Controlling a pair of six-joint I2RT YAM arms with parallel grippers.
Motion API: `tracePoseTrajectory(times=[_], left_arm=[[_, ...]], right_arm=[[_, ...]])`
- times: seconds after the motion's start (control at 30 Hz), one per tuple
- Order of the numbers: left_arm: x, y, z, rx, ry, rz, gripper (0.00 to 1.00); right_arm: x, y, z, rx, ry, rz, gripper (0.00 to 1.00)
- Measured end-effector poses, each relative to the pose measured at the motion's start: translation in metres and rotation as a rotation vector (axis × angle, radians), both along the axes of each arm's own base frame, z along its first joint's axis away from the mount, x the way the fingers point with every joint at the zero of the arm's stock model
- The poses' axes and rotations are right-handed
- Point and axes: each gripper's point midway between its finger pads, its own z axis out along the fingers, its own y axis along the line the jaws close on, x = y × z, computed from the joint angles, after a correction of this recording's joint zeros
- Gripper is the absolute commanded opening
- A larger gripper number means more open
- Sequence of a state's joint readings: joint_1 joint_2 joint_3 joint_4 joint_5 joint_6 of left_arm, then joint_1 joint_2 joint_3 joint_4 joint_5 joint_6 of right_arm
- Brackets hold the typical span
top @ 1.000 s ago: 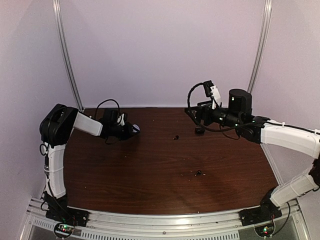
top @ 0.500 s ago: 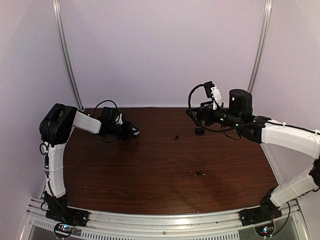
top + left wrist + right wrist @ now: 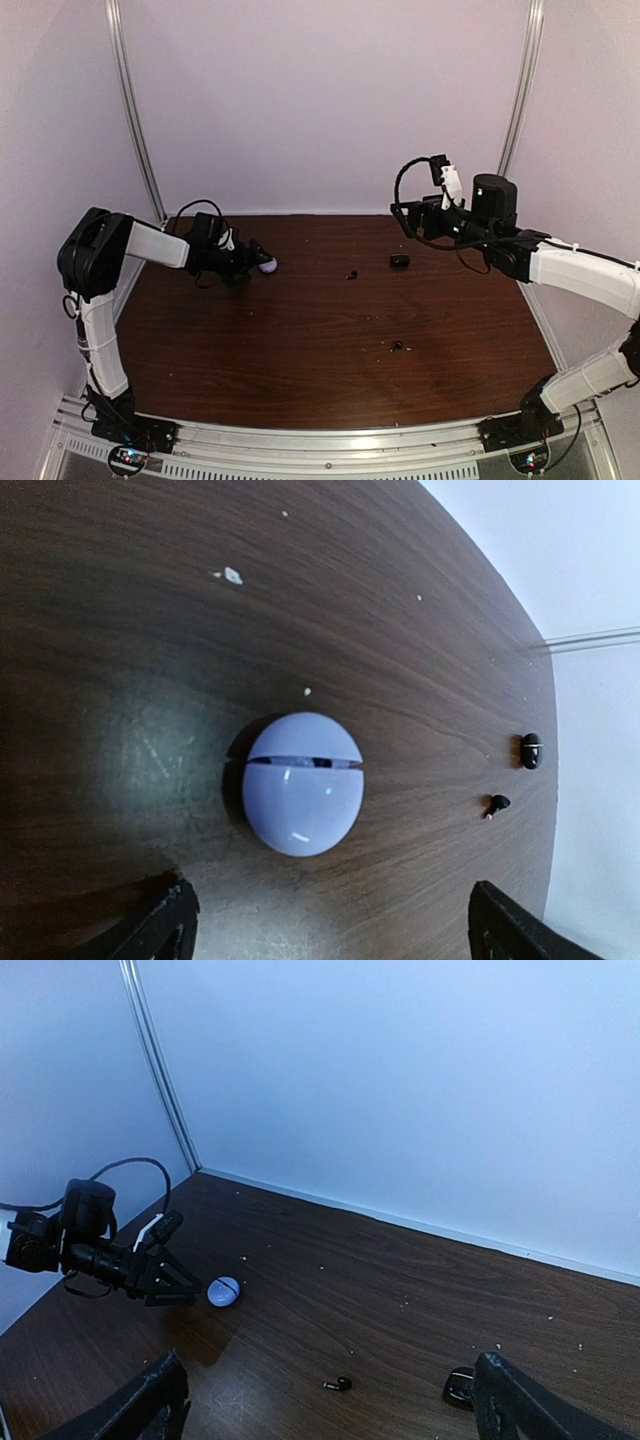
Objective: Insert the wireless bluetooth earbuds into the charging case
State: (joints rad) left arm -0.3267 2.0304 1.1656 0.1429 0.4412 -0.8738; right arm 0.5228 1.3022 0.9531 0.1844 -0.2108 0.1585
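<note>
Sprung wide, the left end effector leaves the lilac case seemingly free; right end effector gapes empty.

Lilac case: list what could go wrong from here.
1. The case is round and lies free ahead of the open left gripper; a nudge could roll it.
2. Its lid shows only a thin slit, so a bud may not go in.
3. The black earbud is tiny and lies apart from the case; a pinch could flick it away.
</note>
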Motion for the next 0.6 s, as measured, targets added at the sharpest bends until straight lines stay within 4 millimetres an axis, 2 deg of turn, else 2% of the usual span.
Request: tracePoseTrajectory(times=[0.17, 0.27, 0.37, 0.5, 0.6], left_arm=[[-0.014, 0.014, 0.005, 0.061, -0.014, 0.013, 0.98], [-0.021, 0.026, 0.023, 0.11, -0.075, 0.03, 0.98], [-0.028, 0.041, 0.063, 0.152, -0.206, 0.066, 0.98], [-0.036, 0.061, 0.127, 0.186, -0.425, 0.135, 0.98], [-0.048, 0.077, 0.172, 0.209, -0.594, 0.192, 0.98]], right_arm=[[0.013, -0.02, -0.002, -0.001, 0.007, -0.059, 1.0], [0.025, -0.028, -0.013, -0.019, 0.036, -0.088, 1.0], [0.046, -0.029, -0.039, -0.058, 0.105, -0.113, 1.0], [0.067, -0.03, -0.095, -0.133, 0.234, -0.143, 0.99], [0.082, -0.039, -0.141, -0.183, 0.341, -0.173, 0.99]])
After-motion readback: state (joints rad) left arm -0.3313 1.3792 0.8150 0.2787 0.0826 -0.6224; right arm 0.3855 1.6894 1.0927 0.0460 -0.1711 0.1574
